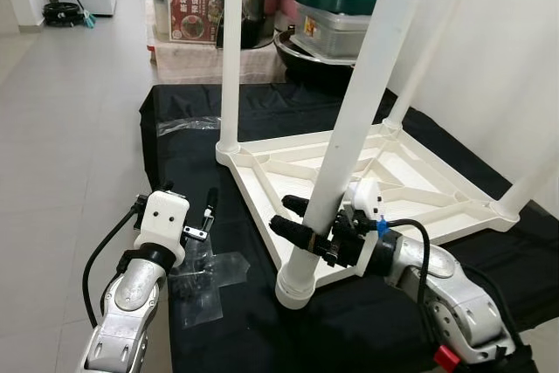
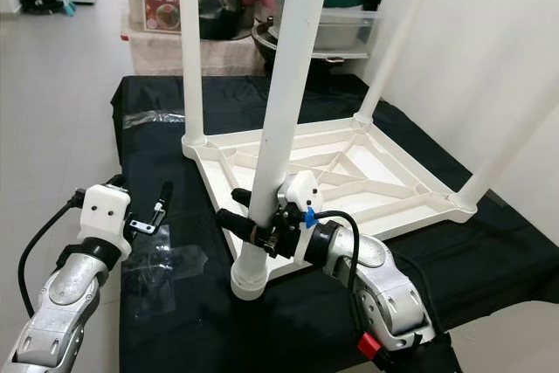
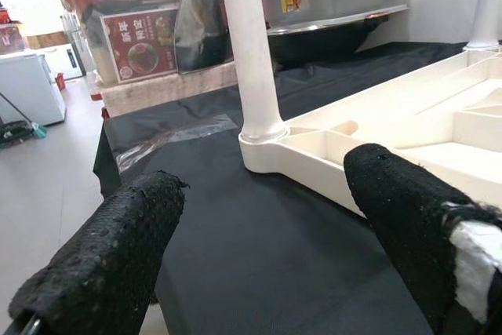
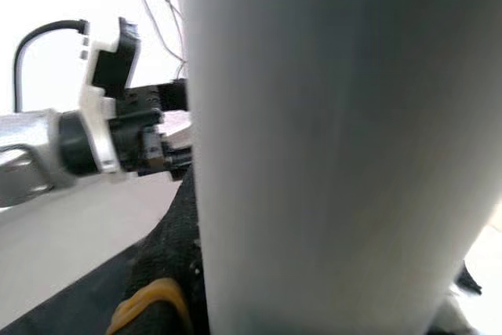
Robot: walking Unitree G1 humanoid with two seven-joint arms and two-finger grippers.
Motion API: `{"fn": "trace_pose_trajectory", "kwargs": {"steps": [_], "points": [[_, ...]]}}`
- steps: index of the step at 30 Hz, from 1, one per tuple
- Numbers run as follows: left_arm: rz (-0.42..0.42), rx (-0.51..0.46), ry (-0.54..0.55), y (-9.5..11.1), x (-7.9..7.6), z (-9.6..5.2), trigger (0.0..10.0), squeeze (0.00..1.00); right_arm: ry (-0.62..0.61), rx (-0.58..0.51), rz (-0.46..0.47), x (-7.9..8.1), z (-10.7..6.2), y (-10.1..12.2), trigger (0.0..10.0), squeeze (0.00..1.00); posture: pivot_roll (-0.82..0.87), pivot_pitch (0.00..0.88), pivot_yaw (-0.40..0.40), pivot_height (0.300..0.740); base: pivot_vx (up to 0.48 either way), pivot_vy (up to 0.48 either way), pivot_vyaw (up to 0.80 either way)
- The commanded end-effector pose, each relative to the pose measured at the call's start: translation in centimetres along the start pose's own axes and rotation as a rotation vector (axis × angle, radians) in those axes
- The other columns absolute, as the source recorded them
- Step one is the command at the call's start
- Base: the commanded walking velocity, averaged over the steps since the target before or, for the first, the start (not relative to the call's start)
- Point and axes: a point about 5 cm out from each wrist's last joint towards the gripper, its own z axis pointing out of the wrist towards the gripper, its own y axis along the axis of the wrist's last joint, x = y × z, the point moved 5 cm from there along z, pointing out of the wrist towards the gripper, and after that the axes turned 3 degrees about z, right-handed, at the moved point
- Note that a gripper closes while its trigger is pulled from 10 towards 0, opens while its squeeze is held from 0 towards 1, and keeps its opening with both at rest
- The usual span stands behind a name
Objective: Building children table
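While three white legs already stand in their corner sockets, the right gripper (image 1: 301, 223) clamps the fourth leg (image 1: 349, 141) low on its shaft, its foot sitting straight in the nearest corner of the upturned tabletop (image 1: 410, 185) on the black cloth (image 1: 262, 107). Seating that leg straight appears to be done (it stands in line with the others). Beside it, the left gripper (image 1: 190, 211) hovers open-fingered, holding nothing, over clear plastic wrap (image 1: 205, 281).
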Motion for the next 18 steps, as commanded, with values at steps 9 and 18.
{"fn": "trace_pose_trajectory", "kwargs": {"steps": [9, 18], "points": [[0.010, 0.000, -0.016, -0.1, -0.4, -0.1, 10.0, 0.00, -1.346, 0.266, -0.104, -15.7, -12.4, -3.7, 0.0, 0.00, 0.05, 0.000, -0.129, 0.740, 0.000, 0.000, 0.00], [0.010, 0.005, -0.013, -0.3, -0.4, -0.2, 10.0, 0.00, -1.698, 0.223, 0.000, -14.8, -17.7, -4.3, 0.0, 0.00, 0.04, 0.000, -0.126, 0.740, 0.000, 0.000, 0.00]]}}
